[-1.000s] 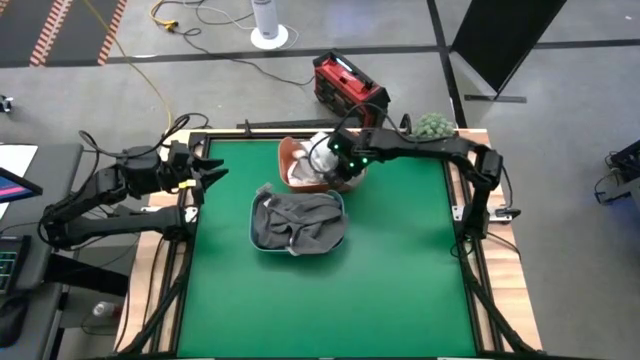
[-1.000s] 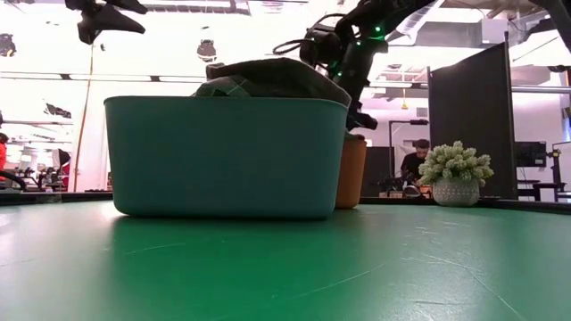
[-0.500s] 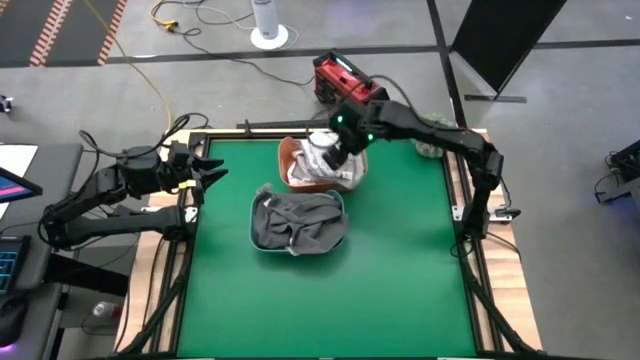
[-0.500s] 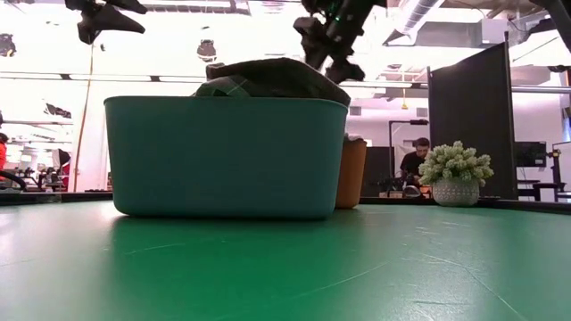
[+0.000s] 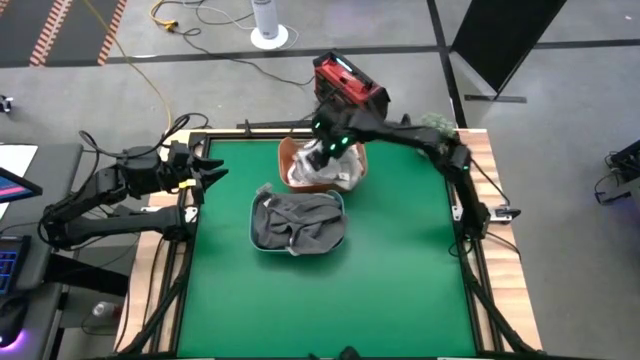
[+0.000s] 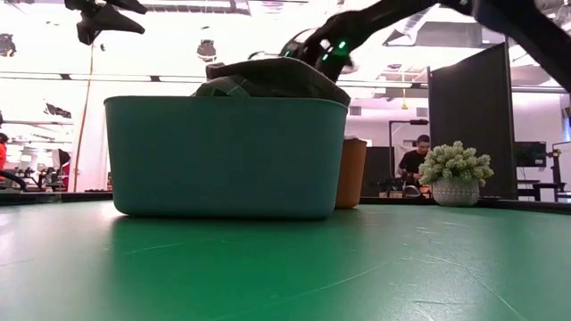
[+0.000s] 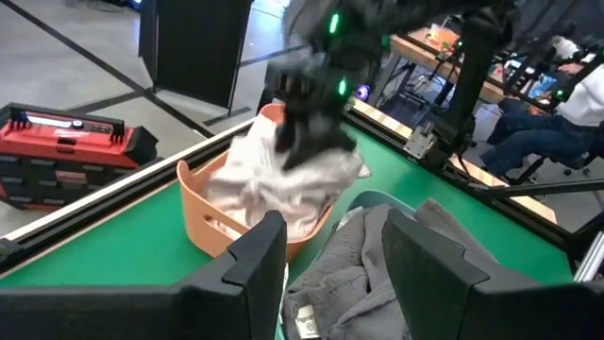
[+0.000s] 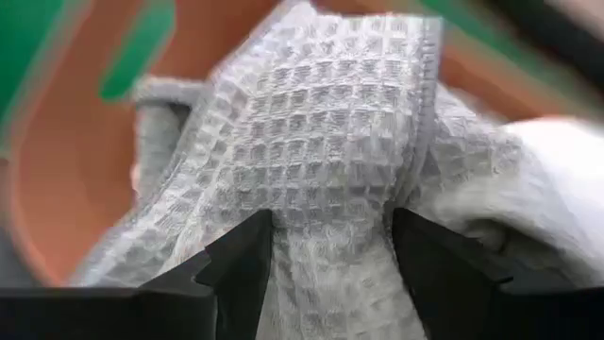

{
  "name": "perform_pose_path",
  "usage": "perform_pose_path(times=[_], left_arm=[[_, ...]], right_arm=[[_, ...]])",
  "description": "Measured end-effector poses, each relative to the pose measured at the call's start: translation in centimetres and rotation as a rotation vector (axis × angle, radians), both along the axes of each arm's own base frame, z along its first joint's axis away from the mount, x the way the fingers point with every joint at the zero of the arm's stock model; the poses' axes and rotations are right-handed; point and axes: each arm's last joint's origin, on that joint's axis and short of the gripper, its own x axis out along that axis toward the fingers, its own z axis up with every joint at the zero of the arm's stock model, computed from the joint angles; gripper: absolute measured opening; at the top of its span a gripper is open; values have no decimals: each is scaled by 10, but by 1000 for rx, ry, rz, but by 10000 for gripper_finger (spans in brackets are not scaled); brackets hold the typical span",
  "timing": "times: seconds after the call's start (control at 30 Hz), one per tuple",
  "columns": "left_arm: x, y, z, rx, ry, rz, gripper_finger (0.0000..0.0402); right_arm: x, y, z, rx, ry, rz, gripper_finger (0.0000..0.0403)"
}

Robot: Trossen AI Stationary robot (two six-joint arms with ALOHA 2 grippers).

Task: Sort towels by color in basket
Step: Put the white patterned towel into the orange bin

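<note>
Right gripper [image 8: 321, 274] jaws spread over waffle-weave towel [image 8: 321, 161], no legible writing

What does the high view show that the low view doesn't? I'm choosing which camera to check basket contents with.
Only the high view shows the inside of the orange basket, filled with pale towels, the right pincer open over them, and the left pincer waiting open at the table's left edge. Only the low view shows a person behind. Both show the teal basket holding grey towels.
</note>
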Motion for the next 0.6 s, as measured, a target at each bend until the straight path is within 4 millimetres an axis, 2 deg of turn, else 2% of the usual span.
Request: perform_pose_path(times=[0.13, 0.3, 0.47, 0.6], left_arm=[[0, 0, 0, 0, 0, 0, 167], [0, 0, 0, 0, 0, 0, 167], [0, 0, 0, 0, 0, 0, 167], [0, 0, 0, 8, 4, -3, 167]], right_arm=[[17, 8, -38, 33, 67, 43, 248], [20, 6, -49, 62, 86, 41, 248], [10, 1, -30, 59, 53, 19, 248], [-9, -4, 8, 49, -6, -31, 248]])
